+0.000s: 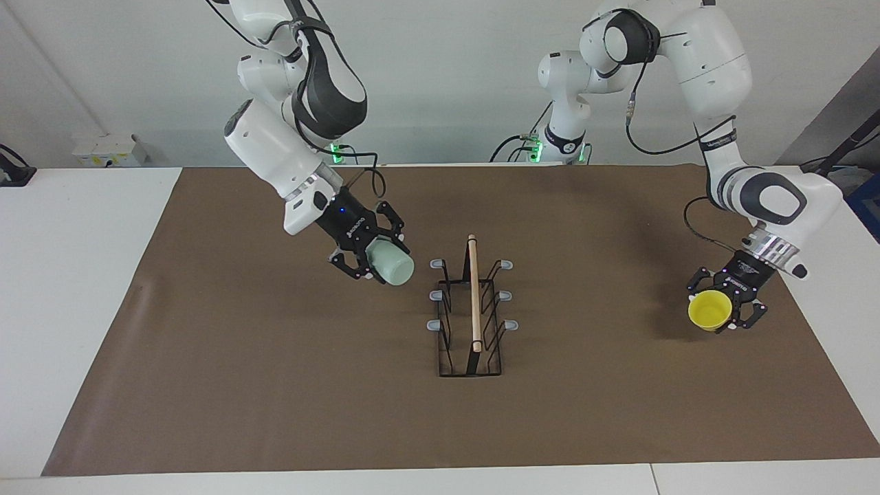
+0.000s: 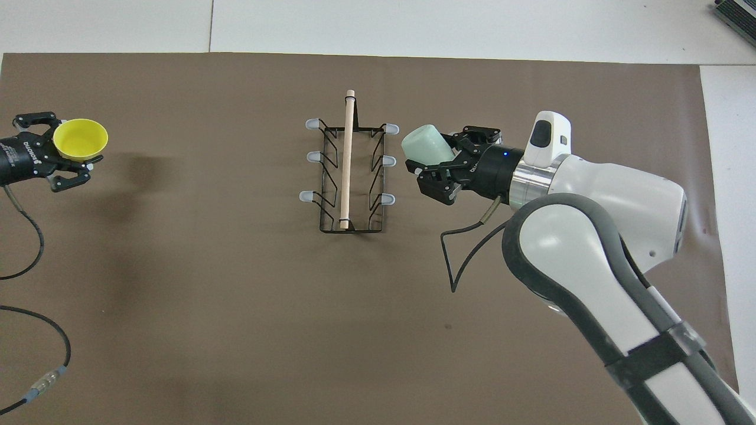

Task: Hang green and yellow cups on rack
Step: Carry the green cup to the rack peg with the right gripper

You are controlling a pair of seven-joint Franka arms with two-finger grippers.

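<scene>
the right gripper (image 1: 375, 258) holds the pale mint green tapered plastic cup (image 1: 390, 265) in the air, closed on its rim end, so the cup lies on its side with the closed bottom pointing toward the narrow black wire rack with a light wooden rod on top (image 1: 472, 313). in the overhead view this cup (image 2: 426, 144) is just beside the grey-tipped pegs (image 2: 388, 160) on the right arm's side of the rack, not yet on any of them. i think the mouth faces away from the pegs, so the cup must probably be turned before it can hang.

the left gripper (image 1: 727, 306) is closed around the bright yellow tapered plastic cup (image 1: 709, 310), lifted over the brown mat (image 1: 275, 385) of the worktop at the left arm's end, well apart from the rack. the cup's open mouth shows toward the facing camera. the raised hold seems to prepare carrying it to the pegs on that side. all six pegs are empty.
</scene>
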